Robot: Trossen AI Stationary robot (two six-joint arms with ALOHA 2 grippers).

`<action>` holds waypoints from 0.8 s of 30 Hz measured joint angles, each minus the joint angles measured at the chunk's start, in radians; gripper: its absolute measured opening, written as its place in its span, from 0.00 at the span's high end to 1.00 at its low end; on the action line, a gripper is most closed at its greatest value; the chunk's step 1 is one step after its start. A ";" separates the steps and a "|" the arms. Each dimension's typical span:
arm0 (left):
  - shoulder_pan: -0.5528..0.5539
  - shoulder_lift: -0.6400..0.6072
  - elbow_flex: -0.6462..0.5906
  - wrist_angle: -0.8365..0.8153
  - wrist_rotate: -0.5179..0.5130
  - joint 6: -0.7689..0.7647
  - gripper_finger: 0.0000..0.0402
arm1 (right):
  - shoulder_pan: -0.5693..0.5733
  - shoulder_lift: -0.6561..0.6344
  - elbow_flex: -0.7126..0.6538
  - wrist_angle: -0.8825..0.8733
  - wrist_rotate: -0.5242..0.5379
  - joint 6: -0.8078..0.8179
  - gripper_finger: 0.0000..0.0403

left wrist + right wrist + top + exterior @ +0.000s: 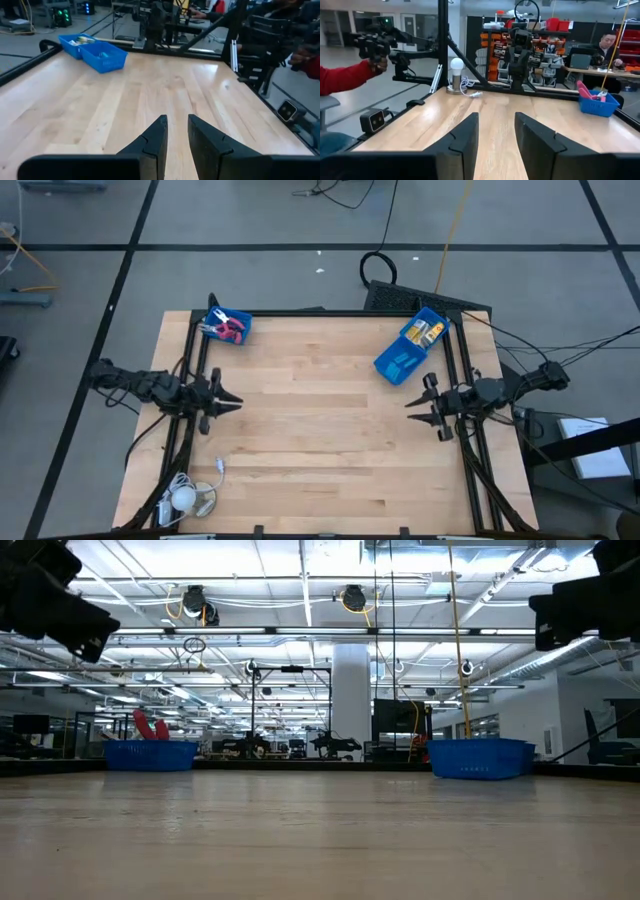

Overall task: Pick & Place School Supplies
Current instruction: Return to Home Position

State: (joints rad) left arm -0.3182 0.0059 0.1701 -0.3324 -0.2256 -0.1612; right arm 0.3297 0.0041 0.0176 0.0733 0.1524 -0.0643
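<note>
Nearest, a white round object [183, 499] with a cord sits on the counter [320, 450]. Midway back, the left gripper [235, 402] and right gripper [410, 404] hover at opposite edges, fingers slightly parted, grasping nothing. Farthest, pink-handled scissors [229, 329] lie in the left blue bin [212, 316]. Yellow packets [428, 332] and light-blue erasers [400, 363] lie in 2 right blue bins [384, 370].

Ceiling strip lights [250, 602] illuminate the scene brightly and evenly. The wooden table [150, 85] shows soft glare and faint shadows.
</note>
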 joint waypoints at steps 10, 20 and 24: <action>-0.012 0.002 -0.067 0.047 -0.023 0.002 0.81 | -0.001 0.000 -0.002 -0.014 0.002 0.029 0.70; -0.012 0.019 -0.068 0.058 -0.044 0.093 0.81 | -0.001 0.001 -0.003 -0.011 0.002 0.049 0.71; -0.012 0.019 -0.068 0.064 -0.044 0.110 0.81 | -0.001 0.001 -0.003 -0.011 0.002 0.049 0.71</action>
State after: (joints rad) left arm -0.3305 0.0250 0.1017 -0.2680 -0.2699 -0.0511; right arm 0.3290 0.0048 0.0151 0.0626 0.1547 -0.0155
